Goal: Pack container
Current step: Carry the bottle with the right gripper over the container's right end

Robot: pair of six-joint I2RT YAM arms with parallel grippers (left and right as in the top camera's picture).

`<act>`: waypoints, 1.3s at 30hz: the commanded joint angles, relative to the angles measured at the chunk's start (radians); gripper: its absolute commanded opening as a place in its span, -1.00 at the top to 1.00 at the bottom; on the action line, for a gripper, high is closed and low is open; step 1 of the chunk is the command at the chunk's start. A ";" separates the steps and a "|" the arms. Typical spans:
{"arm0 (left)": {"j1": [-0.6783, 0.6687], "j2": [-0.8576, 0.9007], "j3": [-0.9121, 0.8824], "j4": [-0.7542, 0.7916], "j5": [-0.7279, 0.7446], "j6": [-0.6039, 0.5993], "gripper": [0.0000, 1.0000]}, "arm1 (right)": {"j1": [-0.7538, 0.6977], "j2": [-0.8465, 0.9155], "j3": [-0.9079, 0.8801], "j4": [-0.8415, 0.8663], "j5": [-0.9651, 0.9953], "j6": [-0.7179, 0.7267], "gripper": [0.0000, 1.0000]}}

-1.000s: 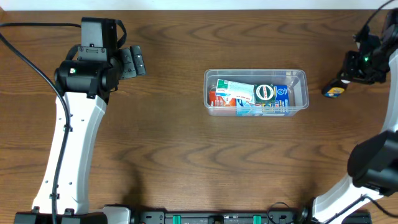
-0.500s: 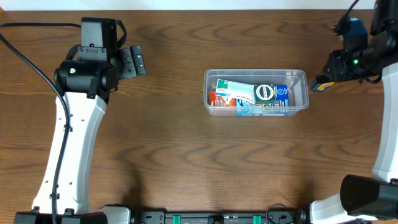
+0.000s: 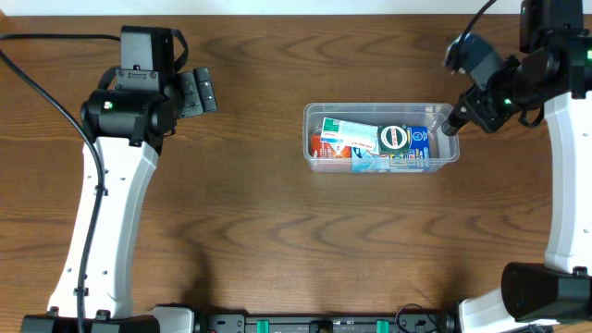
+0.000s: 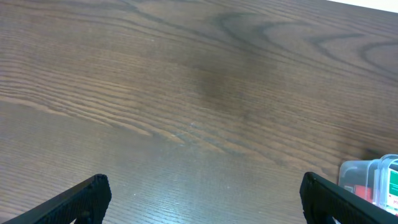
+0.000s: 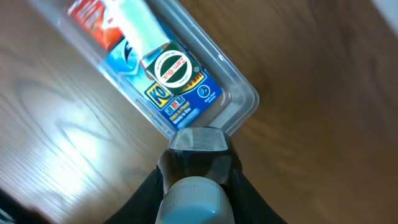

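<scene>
Overhead cam: the clear container (image 3: 379, 105) is seen on the dark wood tabletop (image 3: 277, 231), right of ctr, long side running left-right. Inside are packed a blue carton (image 3: 421, 141), a round green/white lid (image 3: 394, 138), a white-teal box (image 3: 351, 132) and a red-orange pack (image 3: 319, 146) at the left end. The right fingers (image 3: 453, 125) are poised at the container's right end, at the rim; contact can't be told. On the right wrist cam a small greyish item (image 5: 198, 149) w/ a pale round cap is seen clamped btwn them. The left fingers (image 3: 205, 92) are spread wide w/ nothing btwn, well apart from the container.
</scene>
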 commanded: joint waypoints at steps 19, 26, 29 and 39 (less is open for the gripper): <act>0.002 0.002 0.001 -0.001 -0.012 -0.016 -0.96 | 0.002 0.206 0.022 -0.113 -0.007 -0.571 0.98; 0.002 0.002 0.001 -0.001 -0.012 -0.016 -0.96 | -0.018 0.280 0.022 -0.113 0.013 -0.636 0.98; 0.002 0.002 0.001 -0.001 -0.012 -0.016 -0.96 | -0.032 0.312 0.022 -0.112 0.013 -0.639 0.98; 0.002 0.002 0.001 -0.001 -0.012 -0.016 -0.96 | -0.049 0.401 0.022 -0.080 0.013 -0.669 0.98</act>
